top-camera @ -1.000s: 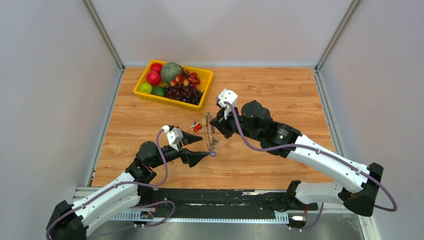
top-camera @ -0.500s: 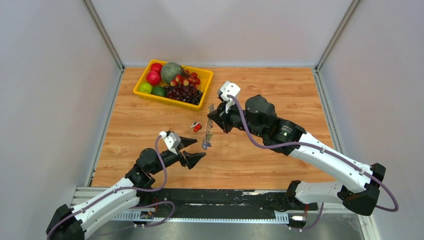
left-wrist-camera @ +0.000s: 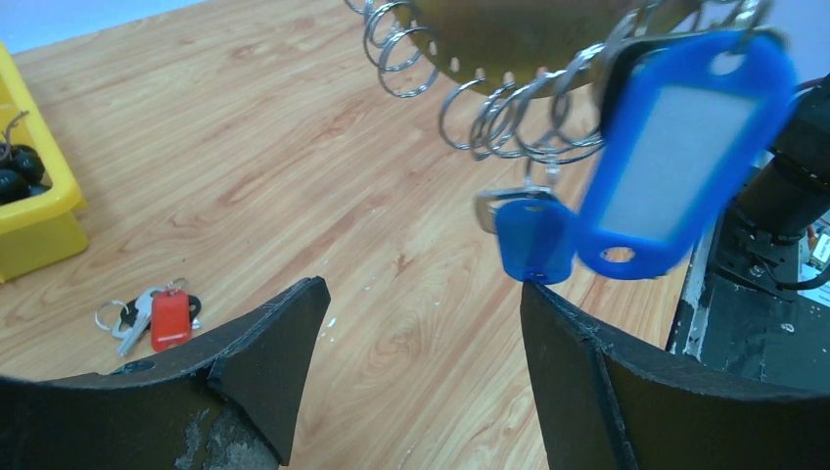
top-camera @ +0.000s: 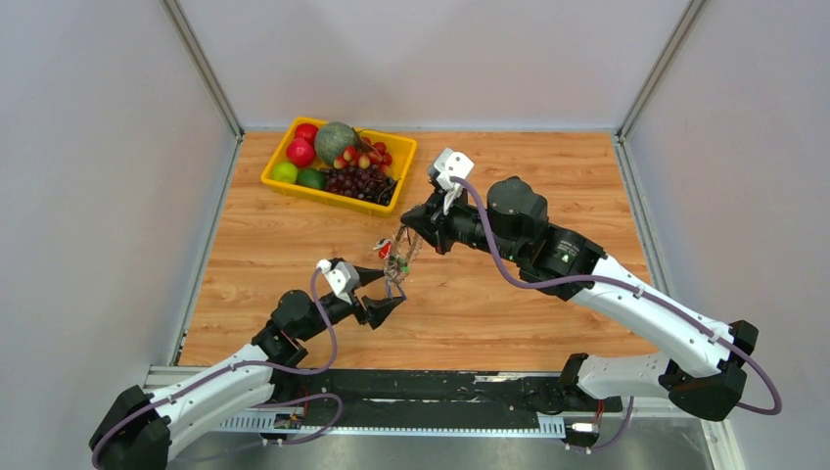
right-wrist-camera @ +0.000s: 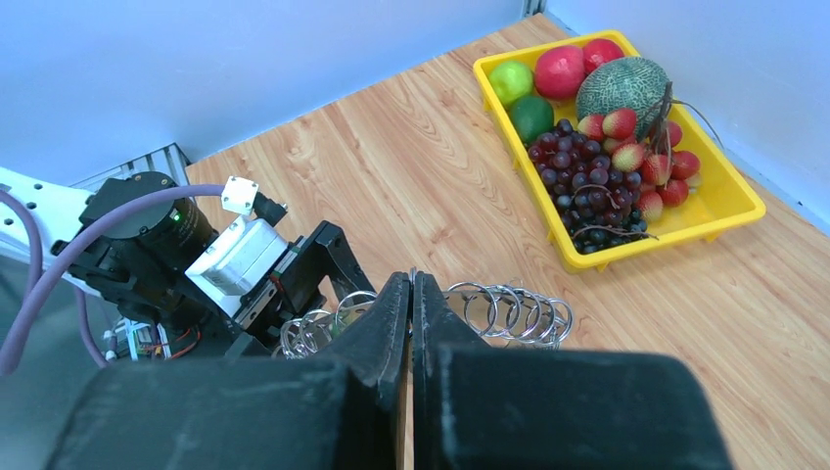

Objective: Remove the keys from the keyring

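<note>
My right gripper (top-camera: 409,231) is shut on the keyring (top-camera: 399,255) and holds it above the table. In the right wrist view the shut fingertips (right-wrist-camera: 410,282) pinch its edge, with silvery split rings (right-wrist-camera: 514,313) on both sides. My left gripper (top-camera: 393,290) is open just under it. In the left wrist view a blue-headed key (left-wrist-camera: 533,241) and a blue tag (left-wrist-camera: 675,166) hang from the keyring (left-wrist-camera: 509,117), the key just above my right finger (left-wrist-camera: 577,372). My left gripper (left-wrist-camera: 423,289) holds nothing. A red-headed key (left-wrist-camera: 169,316) with a black one lies loose on the table (top-camera: 385,251).
A yellow fruit tray (top-camera: 276,172) with grapes, melon and apples stands at the back left; its corner shows in the left wrist view (left-wrist-camera: 44,211) and it shows whole in the right wrist view (right-wrist-camera: 729,211). The wooden table (top-camera: 548,176) has grey walls on three sides.
My right gripper has lifted the keyring higher and turned it. My left gripper drew back from it, then came forward under it again, still open.
</note>
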{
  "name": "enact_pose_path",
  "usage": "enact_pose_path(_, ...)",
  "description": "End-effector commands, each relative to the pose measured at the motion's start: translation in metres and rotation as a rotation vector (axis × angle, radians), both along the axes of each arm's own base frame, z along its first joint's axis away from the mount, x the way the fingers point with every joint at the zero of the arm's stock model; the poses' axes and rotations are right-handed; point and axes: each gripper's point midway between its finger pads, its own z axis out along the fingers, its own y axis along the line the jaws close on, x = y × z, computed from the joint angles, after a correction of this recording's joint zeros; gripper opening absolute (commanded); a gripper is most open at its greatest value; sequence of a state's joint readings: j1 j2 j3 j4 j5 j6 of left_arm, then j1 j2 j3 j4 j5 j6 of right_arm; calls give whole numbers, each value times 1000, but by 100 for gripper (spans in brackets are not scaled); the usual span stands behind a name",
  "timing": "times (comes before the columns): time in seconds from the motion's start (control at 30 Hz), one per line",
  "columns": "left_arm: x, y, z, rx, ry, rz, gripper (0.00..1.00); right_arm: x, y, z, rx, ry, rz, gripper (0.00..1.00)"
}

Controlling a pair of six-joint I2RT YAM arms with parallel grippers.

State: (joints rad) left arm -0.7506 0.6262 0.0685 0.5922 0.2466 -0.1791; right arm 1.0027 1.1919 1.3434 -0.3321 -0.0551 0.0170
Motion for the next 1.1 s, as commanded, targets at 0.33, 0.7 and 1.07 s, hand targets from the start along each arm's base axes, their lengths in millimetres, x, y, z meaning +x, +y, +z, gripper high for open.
enact_pose_path(0.33, -14, -7, 40, -132, -175, -86, 79, -18, 5, 55, 137, -64, 101, 0)
enact_pose_path(0.7, -17, -9, 37, -133, -144, -107, 65, -26, 5, 62, 160, -61, 138, 0)
enact_pose_path(1.07, -27, -13, 42, -156, -147, -167, 32, -24, 2, 62, 163, -62, 114, 0)
